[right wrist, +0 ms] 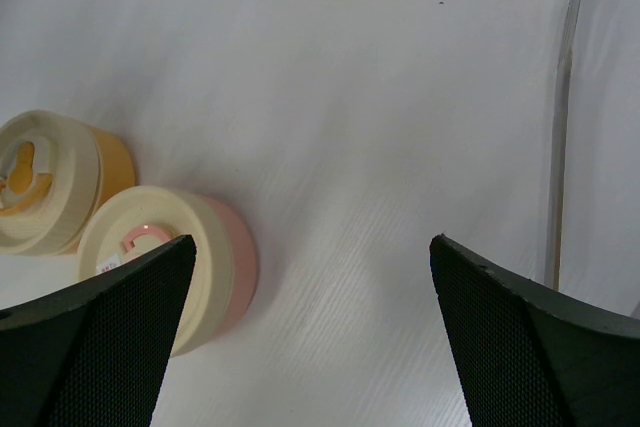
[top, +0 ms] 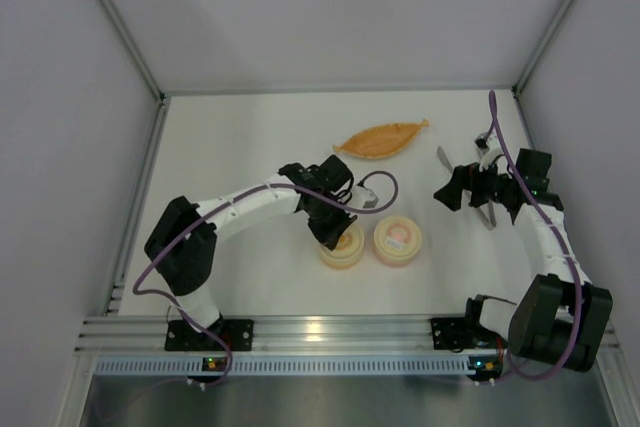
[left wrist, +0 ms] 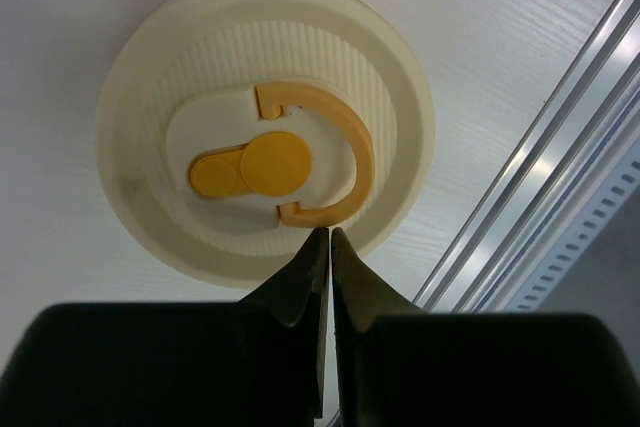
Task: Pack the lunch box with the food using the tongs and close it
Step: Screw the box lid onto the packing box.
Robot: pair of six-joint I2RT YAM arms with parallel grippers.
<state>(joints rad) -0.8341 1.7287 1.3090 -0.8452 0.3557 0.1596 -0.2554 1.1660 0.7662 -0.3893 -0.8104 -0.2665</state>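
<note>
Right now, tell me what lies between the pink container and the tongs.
Bare white table, by the right wrist view: pink container left, tongs right, nothing lying between.

Left box (top: 345, 253) sits beside right box (top: 398, 240), dish (top: 380, 138) behind, tongs (right wrist: 561, 137) farther right.

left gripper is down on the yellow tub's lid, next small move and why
Probably open the left gripper: its jaws are shut at the end of the orange handle on the cream lid, and whether they pinch it is unclear.
</note>
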